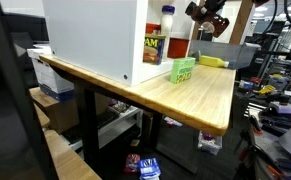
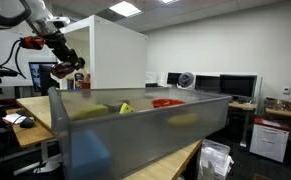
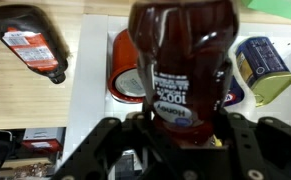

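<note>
Red-lidded jar (image 3: 123, 72) under bottle (image 3: 185, 60) (tin (image 3: 263, 68) beside)

Ceiling panels (image 2: 125, 8) give bright, even light in an exterior view. The table (image 1: 200, 100) shows a soft sheen, with deep shadow beneath it. A hazy translucent bin (image 2: 135, 130) blurs the foreground. In the wrist view the dark bottle (image 3: 180, 70) looms close and soft, its label smeared, and the pincer (image 3: 182, 128) is dim and unfocused.

The bottle (image 3: 180, 60) sat in the pincer (image 3: 182, 128). A can (image 3: 263, 68) lay at its three o'clock, a jar (image 3: 121, 72) at nine.
</note>
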Action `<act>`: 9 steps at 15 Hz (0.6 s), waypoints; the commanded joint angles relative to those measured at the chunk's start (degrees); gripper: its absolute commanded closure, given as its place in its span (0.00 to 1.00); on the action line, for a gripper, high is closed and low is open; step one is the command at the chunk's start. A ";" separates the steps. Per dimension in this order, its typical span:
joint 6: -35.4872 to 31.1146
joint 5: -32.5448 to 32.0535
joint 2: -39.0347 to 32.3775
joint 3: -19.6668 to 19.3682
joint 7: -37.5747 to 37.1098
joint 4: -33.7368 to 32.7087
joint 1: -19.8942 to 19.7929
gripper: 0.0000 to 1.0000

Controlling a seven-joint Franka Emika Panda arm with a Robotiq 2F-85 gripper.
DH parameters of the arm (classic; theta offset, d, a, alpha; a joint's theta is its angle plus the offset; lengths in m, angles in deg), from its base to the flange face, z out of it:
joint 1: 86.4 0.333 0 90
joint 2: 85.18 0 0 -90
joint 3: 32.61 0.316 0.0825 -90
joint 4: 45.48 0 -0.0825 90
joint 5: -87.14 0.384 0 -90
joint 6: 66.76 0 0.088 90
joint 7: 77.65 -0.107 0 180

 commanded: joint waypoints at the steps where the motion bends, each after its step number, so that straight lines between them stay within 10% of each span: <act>1: -4.35 2.42 1.94 -0.02 -1.72 0.90 -0.73 0.71; 9: -7.28 2.53 2.07 -1.38 -0.40 1.14 1.23 0.71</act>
